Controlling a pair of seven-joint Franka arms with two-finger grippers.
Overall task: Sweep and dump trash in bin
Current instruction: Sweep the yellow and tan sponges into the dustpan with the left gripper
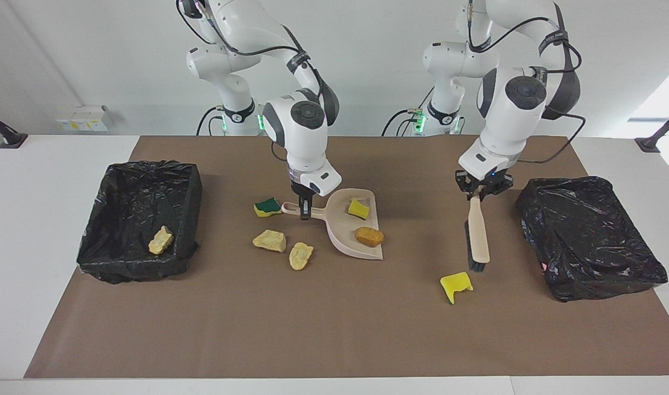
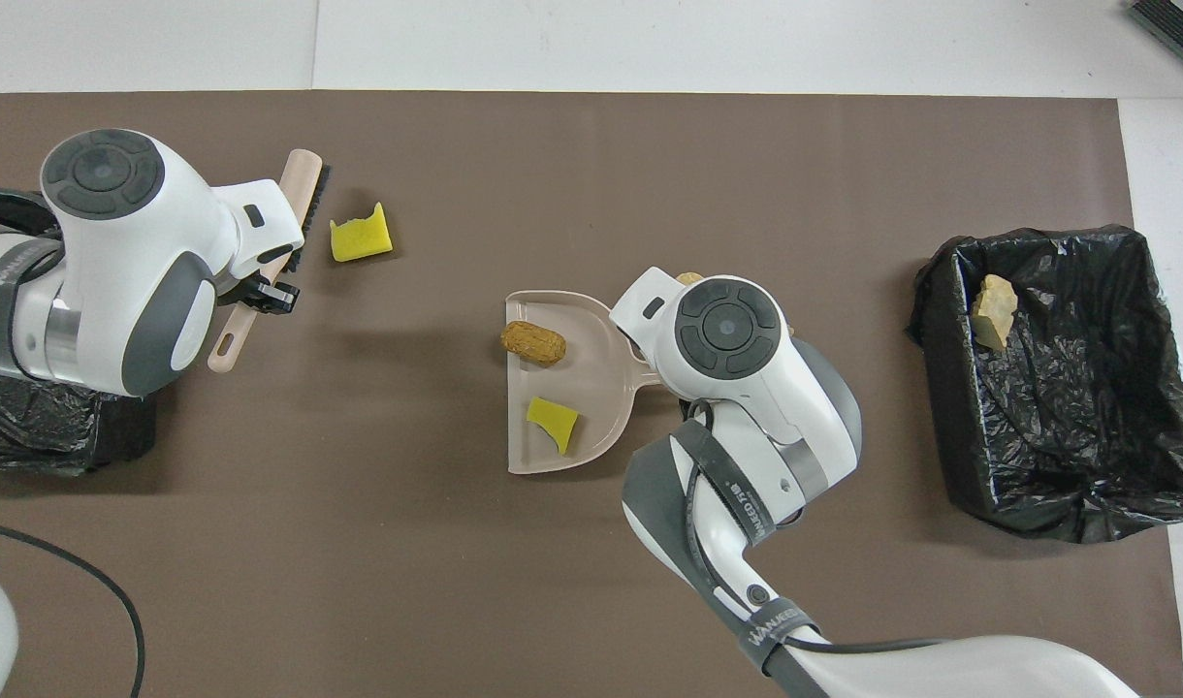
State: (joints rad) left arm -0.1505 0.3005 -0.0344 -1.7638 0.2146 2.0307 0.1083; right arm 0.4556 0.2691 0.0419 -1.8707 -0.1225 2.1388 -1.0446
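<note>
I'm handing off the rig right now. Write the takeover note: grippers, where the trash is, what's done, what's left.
Left gripper: shut on brush, beside the loose yellow sponge piece.
Right gripper: shut on dustpan handle.
Done: yellow scrap and orange-brown lump in the pan; one tan chunk in the open bin.
Left: green-topped sponge, two tan chunks, loose yellow piece; then dump.
</note>
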